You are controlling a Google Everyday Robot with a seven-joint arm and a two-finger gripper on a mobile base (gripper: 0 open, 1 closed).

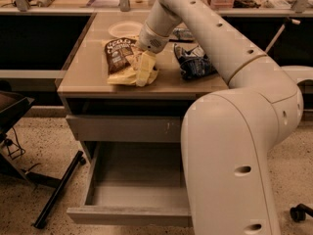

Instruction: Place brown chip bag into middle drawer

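The brown chip bag (118,56) lies flat on the tabletop, dark brown at the back and pale yellow toward the front edge. My gripper (145,73) hangs from the big white arm and is low over the bag's right side, touching or nearly touching it. The middle drawer (128,215) is pulled open below the table, with a plain grey front panel and a bare grey floor. It stands well below and in front of the bag.
A blue-and-white chip bag (193,62) lies to the right of my gripper. A white plate (124,29) sits behind the brown bag. A shut drawer front with pale scratches (122,128) is above the open drawer. A black chair base (54,195) stands at the left.
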